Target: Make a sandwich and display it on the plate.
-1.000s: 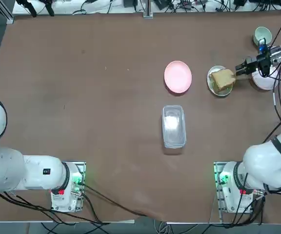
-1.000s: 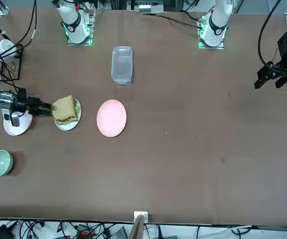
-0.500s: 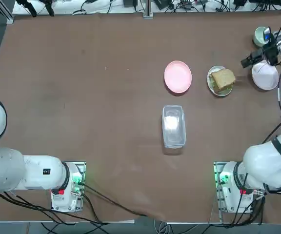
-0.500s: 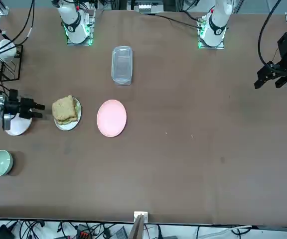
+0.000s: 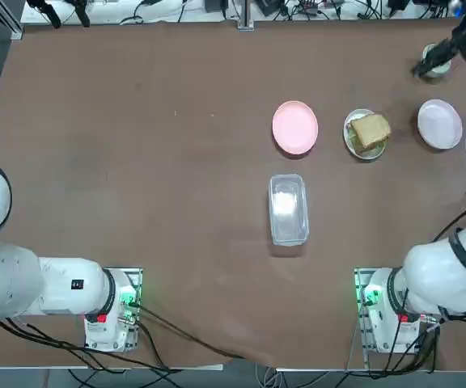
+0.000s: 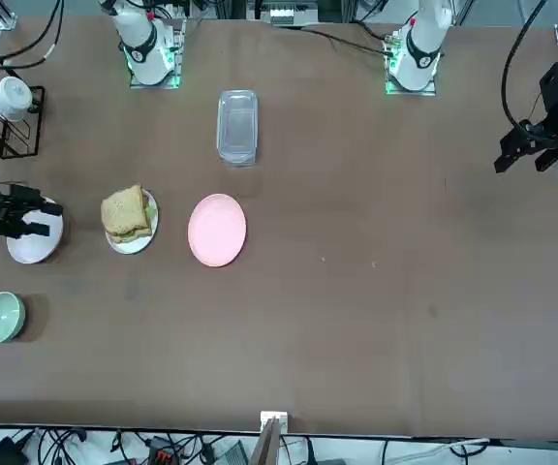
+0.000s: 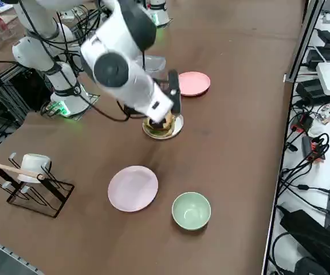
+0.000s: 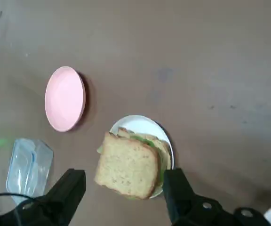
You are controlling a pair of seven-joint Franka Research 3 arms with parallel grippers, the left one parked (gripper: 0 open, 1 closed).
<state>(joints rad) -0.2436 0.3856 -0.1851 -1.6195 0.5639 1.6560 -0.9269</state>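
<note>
The sandwich (image 5: 369,131) of two tan toast slices with green lettuce showing at the edge lies on the small white plate (image 5: 349,136), right of the pink plate. It also appears in the front view as the sandwich (image 6: 126,211) on the plate (image 6: 132,244), and in the wrist view as the sandwich (image 8: 128,165) on the plate (image 8: 140,120). My right gripper (image 6: 42,217) hangs raised off the table, well to the sandwich's right. In the wrist view the gripper (image 8: 124,175) is open, its fingers (image 8: 72,186) spread wide with nothing held.
A second white plate (image 5: 440,124) lies right of the sandwich, and a pale-green bowl (image 6: 1,317) sits beyond it. The pink plate (image 5: 295,127) is on the sandwich's left. A clear lidded container (image 5: 288,208) sits mid-table. A wire rack with a cup (image 6: 13,105) stands at the table's right edge.
My right gripper has pulled back from the sandwich, rising and moving toward the far right corner. The sandwich stays on its plate.
</note>
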